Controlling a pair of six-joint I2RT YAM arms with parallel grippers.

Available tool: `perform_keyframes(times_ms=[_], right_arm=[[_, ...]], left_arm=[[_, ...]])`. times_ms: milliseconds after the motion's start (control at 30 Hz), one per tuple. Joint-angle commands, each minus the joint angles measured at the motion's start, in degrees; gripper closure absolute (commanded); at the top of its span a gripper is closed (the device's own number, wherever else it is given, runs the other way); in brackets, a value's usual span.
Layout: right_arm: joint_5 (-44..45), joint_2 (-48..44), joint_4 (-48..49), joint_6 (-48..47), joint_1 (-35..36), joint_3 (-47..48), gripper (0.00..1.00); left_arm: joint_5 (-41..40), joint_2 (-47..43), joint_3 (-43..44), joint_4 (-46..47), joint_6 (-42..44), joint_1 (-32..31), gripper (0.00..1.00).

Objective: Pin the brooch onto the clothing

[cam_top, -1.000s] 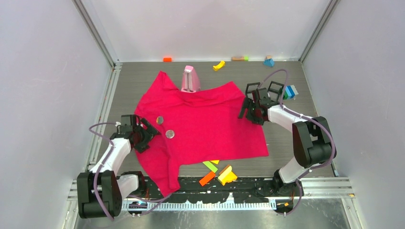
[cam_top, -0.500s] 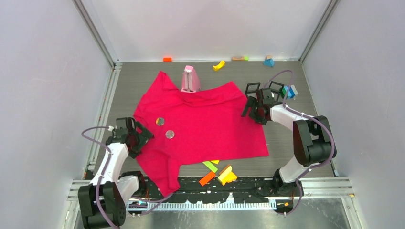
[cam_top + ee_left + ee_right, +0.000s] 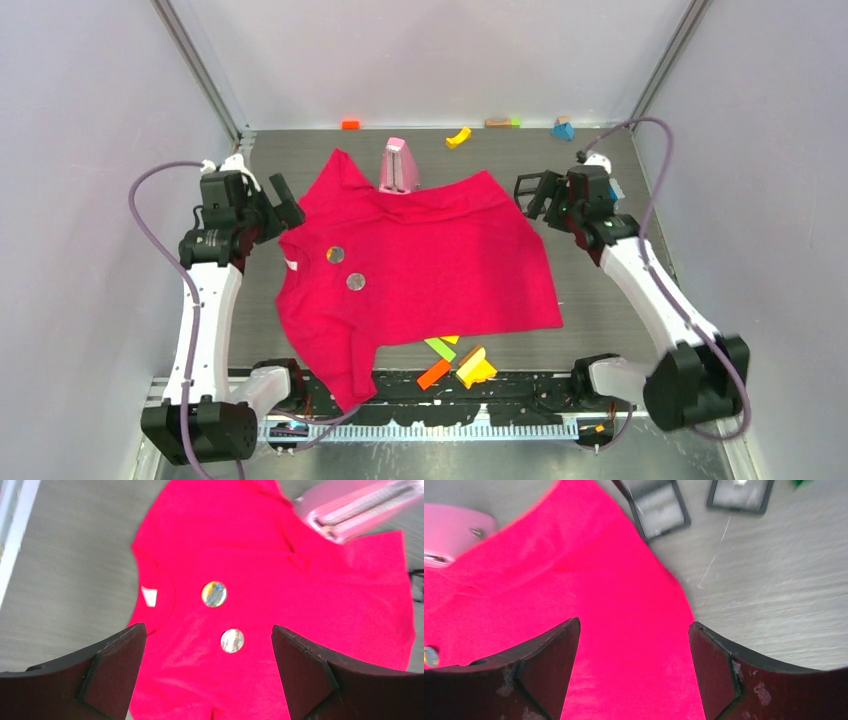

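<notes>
The crimson-pink T-shirt (image 3: 440,265) lies spread flat on the grey table. Two round brooches lie on it near the collar. One is iridescent (image 3: 336,254) (image 3: 214,593), the other silvery (image 3: 355,282) (image 3: 232,640). I cannot tell whether they are pinned. My left gripper (image 3: 274,207) is open and empty, raised beside the shirt's far left sleeve. In the left wrist view (image 3: 207,630) both brooches show below it. My right gripper (image 3: 552,200) is open and empty, raised over the shirt's right edge (image 3: 659,595), with cloth between its fingers in the right wrist view (image 3: 634,622).
A pink case (image 3: 399,165) (image 3: 350,505) stands on the shirt's far edge. Two black square frames (image 3: 659,510) (image 3: 739,495) lie by the shirt's far right corner, with blue and green blocks (image 3: 606,190) near them. Coloured blocks lie at the front (image 3: 460,365) and along the back wall (image 3: 459,137).
Both arms have lifted off the table. The left gripper moved from the shirt's near left side up to the far left. The right gripper rose and drew back to the right.
</notes>
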Motion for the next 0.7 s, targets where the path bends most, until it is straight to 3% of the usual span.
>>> perform_keyframes(times_ms=[0, 233, 333, 667], right_arm=[[5.18, -14.29, -0.27, -7.62, -0.18, 1.56, 0.15], [5.61, -32.93, 9.65, -12.91, -0.15, -9.52, 0.13], [4.85, -38.75, 12.61, -12.57, -0.18, -13.23, 0.13], [4.13, -39.82, 14.09, -11.94, -0.18, -14.62, 0.13]], left_arm=[[6.13, -2.42, 3.84, 2.51, 10.03, -2.01, 0.0], [8.07, -10.79, -6.27, 18.22, 14.73, -2.06, 0.0], [6.34, -12.12, -7.75, 17.49, 16.14, -2.15, 0.0], [3.97, -12.86, -8.44, 17.33, 15.45, -2.51, 0.0]])
